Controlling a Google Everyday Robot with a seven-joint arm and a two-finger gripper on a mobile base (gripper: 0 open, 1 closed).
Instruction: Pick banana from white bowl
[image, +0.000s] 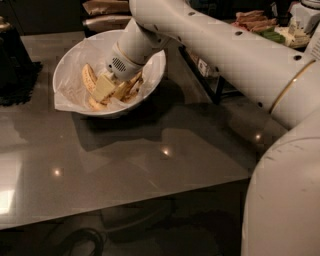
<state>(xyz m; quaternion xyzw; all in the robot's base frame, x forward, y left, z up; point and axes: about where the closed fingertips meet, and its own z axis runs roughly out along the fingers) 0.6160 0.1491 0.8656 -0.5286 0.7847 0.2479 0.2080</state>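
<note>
My pale gripper (103, 89) in the glossy white bowl (95, 42) upper left, curved yellow banana (88, 76) just left of it, grip I cannot tell
</note>
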